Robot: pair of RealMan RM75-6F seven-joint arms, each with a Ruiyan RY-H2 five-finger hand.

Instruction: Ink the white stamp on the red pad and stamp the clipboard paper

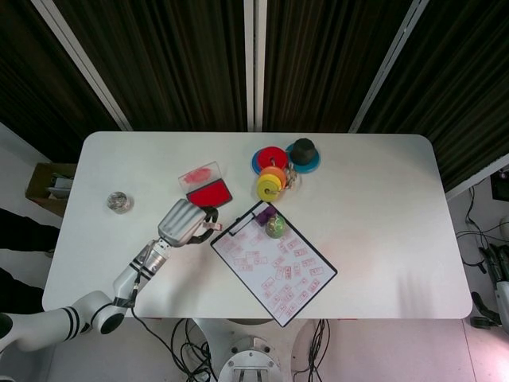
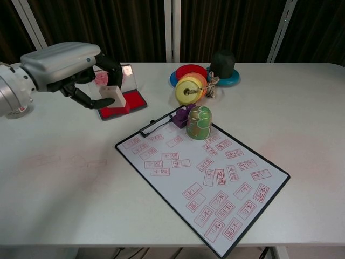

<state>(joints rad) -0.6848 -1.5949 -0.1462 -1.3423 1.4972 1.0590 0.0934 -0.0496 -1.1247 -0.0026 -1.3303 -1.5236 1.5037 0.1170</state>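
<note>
The left hand (image 2: 67,67) gripped the white stamp (image 2: 114,97) in its fingers, holding it well above the table, short of the red ink pad (image 2: 126,102) on the tabletop (image 2: 302,108); its red face was not touching the pad. The inking step seemed in hand. Next the stamp probably needed pressing flat into the pad, then carrying to a blank patch of the clipboard paper (image 2: 202,172). The right hand was partly in sight at the right edge, off the table.
</note>
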